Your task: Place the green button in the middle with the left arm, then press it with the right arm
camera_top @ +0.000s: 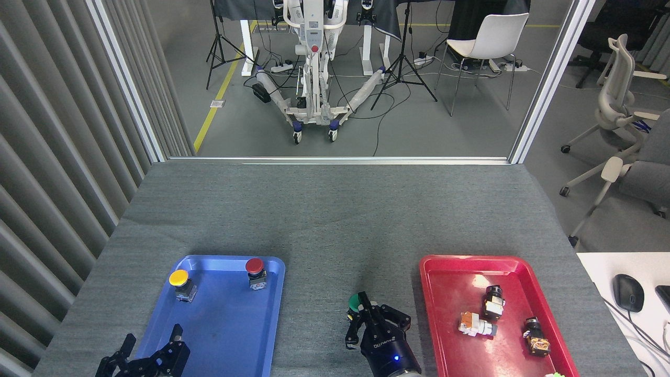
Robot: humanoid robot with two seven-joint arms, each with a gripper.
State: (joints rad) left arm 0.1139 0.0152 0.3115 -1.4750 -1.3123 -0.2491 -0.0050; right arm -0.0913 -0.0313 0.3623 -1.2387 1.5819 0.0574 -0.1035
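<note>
On the grey table (pixel 335 220), between the two trays, the green button (pixel 355 302) stands upright on the bare felt, and the right pincer (pixel 366 310) is right on top of it. The black fingers (pixel 360 300) are bunched close together, covering most of the right side of the green cap, with nothing gripped between them; only the left part of the dome shows, and whether the tip actually touches the cap I cannot tell from this angle. A blue light glows on the pincer's body near the bottom edge. Down in the bottom left corner, the left pincer (pixel 152 348) sits low by the near corner of the blue tray (pixel 230 335), its fingers spread apart and empty, well away from the green button. Inside the blue tray, the yellow button (pixel 179 280) and the red button (pixel 255 268) stand upright along the far side, apart from each other. Over on the right, the red tray (pixel 455 283) holds at least four small loose parts (pixel 475 324) scattered across its floor, two of them touching each other.
</note>
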